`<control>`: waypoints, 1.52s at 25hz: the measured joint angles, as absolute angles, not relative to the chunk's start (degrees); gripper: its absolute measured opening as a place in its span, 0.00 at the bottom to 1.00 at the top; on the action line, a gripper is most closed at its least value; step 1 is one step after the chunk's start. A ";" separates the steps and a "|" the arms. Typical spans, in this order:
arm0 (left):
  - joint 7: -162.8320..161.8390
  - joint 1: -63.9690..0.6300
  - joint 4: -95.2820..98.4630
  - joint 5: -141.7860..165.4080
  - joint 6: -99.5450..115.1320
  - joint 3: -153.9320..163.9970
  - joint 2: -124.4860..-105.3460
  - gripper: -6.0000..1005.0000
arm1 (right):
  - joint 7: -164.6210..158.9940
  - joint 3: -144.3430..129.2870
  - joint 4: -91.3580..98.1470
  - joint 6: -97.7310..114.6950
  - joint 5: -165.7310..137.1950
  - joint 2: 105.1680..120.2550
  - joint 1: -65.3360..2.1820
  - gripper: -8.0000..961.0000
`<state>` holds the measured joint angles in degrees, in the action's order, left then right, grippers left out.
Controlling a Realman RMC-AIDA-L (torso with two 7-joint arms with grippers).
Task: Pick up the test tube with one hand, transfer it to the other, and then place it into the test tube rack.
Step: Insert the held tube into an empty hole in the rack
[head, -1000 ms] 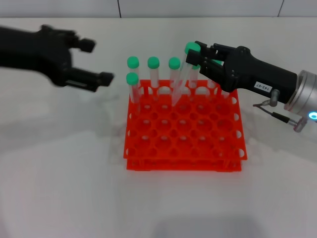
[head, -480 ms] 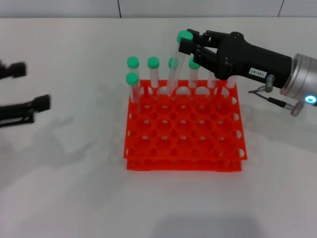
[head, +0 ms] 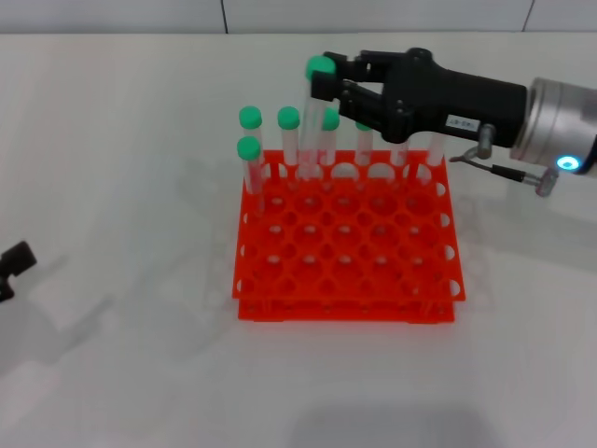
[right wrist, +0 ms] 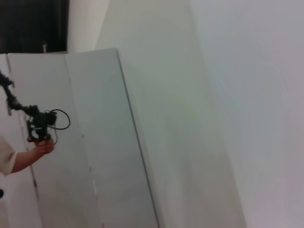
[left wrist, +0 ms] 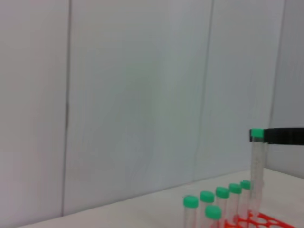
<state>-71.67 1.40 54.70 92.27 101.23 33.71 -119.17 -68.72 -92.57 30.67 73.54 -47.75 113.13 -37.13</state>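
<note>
My right gripper [head: 328, 78], black with a small white label, is shut on a test tube [head: 312, 121] just under its green cap. It holds the tube nearly upright over the back row of the orange-red rack [head: 345, 280], with the tube's lower end near the rack's top tier. The left wrist view also shows the held tube [left wrist: 257, 166], a black finger [left wrist: 285, 136] at its cap and the rack's corner [left wrist: 259, 221]. Only a black tip of my left gripper [head: 13, 261] shows, at the left edge of the head view, far from the rack.
Several more green-capped tubes [head: 249, 140] stand in the rack's back rows; they also show in the left wrist view [left wrist: 207, 206]. The rack sits on a white table [head: 140, 355]. The right wrist view shows pale wall panels and, at the left, a person's arm holding a black robot arm.
My right gripper has carried the tube to the left along the back of the rack, and the tube now stands more upright. My left arm has drawn back left and down, almost out of view.
</note>
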 joint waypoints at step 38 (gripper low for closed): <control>-59.53 -1.96 37.48 93.43 96.71 27.69 -118.99 0.89 | -70.98 -102.95 56.25 49.26 -54.83 116.19 -23.92 0.31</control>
